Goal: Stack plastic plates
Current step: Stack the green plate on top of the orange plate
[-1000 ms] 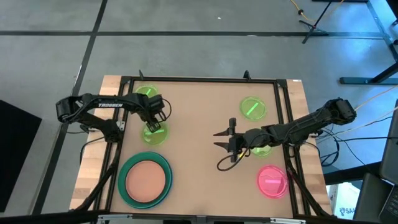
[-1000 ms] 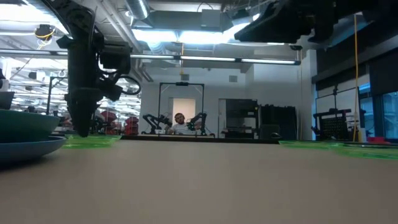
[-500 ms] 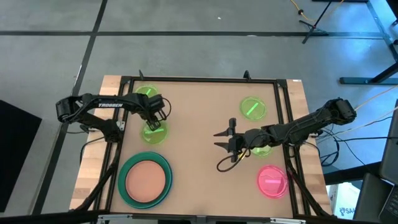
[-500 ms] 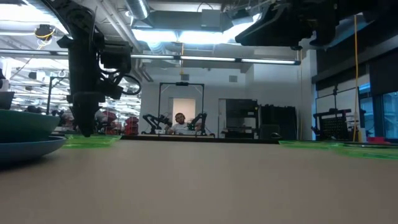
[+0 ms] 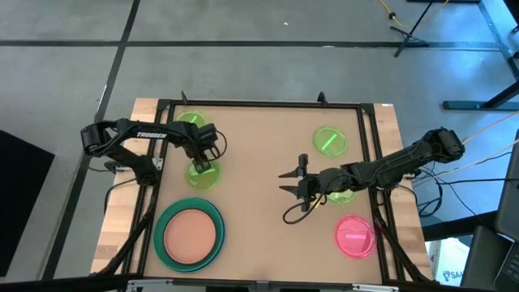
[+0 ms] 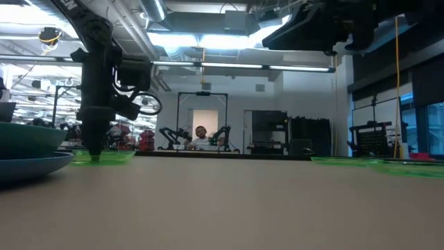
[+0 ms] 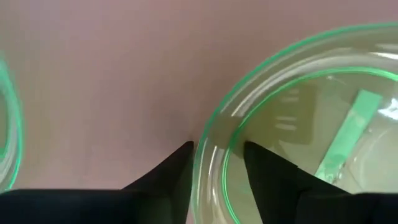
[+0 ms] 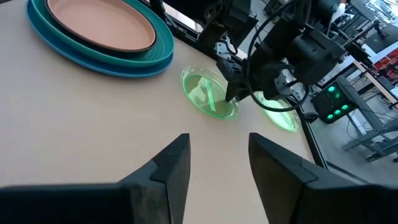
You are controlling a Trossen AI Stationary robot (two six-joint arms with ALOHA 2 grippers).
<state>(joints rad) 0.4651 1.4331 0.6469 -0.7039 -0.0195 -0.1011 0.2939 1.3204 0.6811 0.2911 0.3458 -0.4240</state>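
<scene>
A brown worktop with a black frame holds several round plastic plates. Near the front left corner sits a stack: a peach plate (image 5: 191,234) nested in a teal plate (image 5: 165,228), with a blue plate (image 8: 106,61) under that. A small translucent green plate (image 5: 201,173) lies toward the left edge, just behind the stack, and another green plate (image 5: 190,121) lies near the back left corner.

The left gripper (image 5: 203,165) points down at the nearer green plate. Its two dark fingers (image 7: 267,168) are narrowly parted and straddle the plate's rim, one inside and one outside; I cannot tell whether they press on it.

The right gripper (image 5: 295,188) hovers above the middle of the worktop, its jaws partly open and holding nothing. A third green plate (image 5: 329,140) sits toward the back right, a fourth (image 5: 341,195) lies partly under the right arm, and a translucent pink plate (image 5: 354,236) rests near the front right corner.
</scene>
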